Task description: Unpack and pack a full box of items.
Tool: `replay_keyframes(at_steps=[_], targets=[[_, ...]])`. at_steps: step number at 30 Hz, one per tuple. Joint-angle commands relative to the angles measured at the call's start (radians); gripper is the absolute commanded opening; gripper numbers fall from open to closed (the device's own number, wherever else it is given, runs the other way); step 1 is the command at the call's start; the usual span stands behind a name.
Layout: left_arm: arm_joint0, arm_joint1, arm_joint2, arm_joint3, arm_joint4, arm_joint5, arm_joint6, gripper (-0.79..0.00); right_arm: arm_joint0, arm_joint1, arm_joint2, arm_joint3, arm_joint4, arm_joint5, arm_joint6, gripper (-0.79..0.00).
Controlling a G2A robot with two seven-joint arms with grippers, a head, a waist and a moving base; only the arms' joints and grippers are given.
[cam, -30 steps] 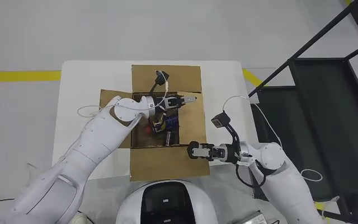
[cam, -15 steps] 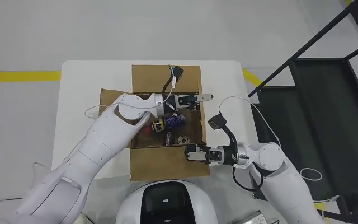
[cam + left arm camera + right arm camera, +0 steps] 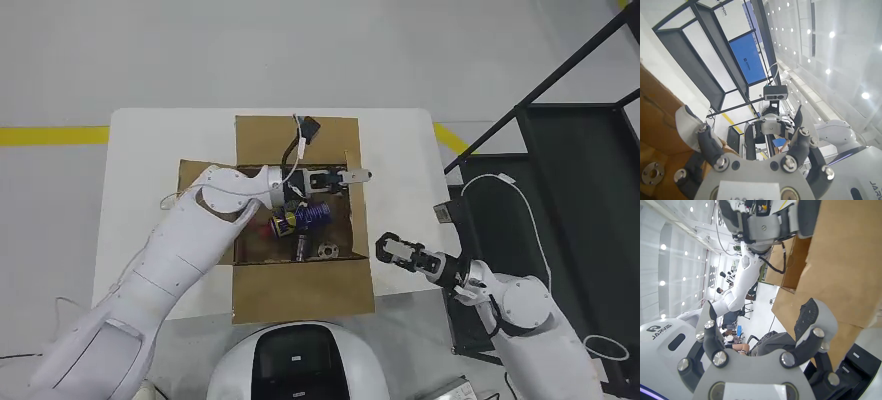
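Here, left fingers (image 3: pixel 358 176) spread over box (image 3: pixel 300 290) rim; right fingers (image 3: pixel 808 317) just beside.

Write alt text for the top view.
An open cardboard box sits on a white table, holding a purple can, a metal flange and other small items. The open left gripper is over the box's far right corner; the open right gripper is beside the box's right side.

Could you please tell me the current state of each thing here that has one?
box, open, items inside.
purple can, lying on its side inside the box.
left end effector, open, empty, over the box's edge.
right end effector, open, empty, beside the box.
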Motion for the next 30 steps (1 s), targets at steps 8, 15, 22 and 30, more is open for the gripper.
replay_keyframes(at_steps=[8, 15, 22, 30], targets=[[0.177, 0.099, -0.253, -0.209, 0.098, 0.116, -0.049, 0.0, 0.006, 0.0, -0.016, 0.028, 0.062, -0.044, 0.043, 0.0], [0.208, 0.092, -0.191, -0.179, 0.233, 0.164, 0.027, 0.0, -0.007, 0.006, -0.012, 0.01, 0.124, -0.067, 0.139, 0.0], [0.13, 0.038, -0.048, -0.026, 0.341, 0.133, 0.179, 0.0, 0.006, 0.008, -0.026, 0.009, 0.135, -0.064, 0.165, 0.0], [0.024, -0.035, 0.031, 0.156, 0.23, 0.092, 0.222, 0.0, 0.019, 0.01, -0.049, 0.014, 0.132, -0.053, 0.179, 0.0]])
